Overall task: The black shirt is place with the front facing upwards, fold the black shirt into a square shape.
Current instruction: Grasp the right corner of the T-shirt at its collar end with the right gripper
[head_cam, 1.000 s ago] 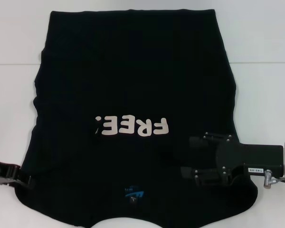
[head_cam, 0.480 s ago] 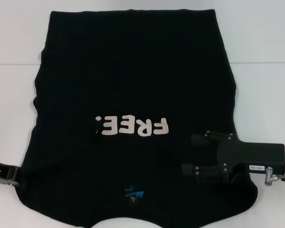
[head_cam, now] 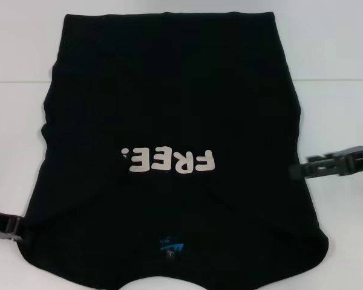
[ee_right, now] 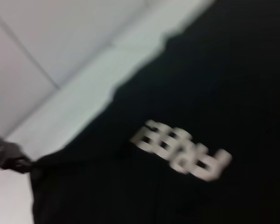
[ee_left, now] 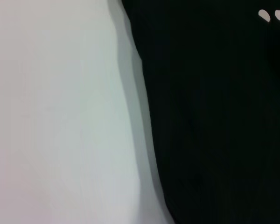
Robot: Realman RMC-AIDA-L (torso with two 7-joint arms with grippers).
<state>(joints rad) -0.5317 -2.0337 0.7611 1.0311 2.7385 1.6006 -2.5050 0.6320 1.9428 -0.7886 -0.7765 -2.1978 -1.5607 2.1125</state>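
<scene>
1. Head view shows you the left gripper (head_cam: 9,226) touching the black shirt (head_cam: 169,109) at its near left edge; it is clamped on cloth.
2. The shirt lies flat on the white table (head_cam: 333,54), its "FREE!" lettering (head_cam: 169,161) facing up at the centre.
3. The right gripper (head_cam: 336,166) sits beside the shirt's right edge, fingers widely parted, holding nothing.
4. Risk, as a judgement: lifting only the left edge could drag and bunch the cloth.
5. The head view and the right wrist view show the left gripper (ee_right: 9,156) meeting the shirt corner.
</scene>
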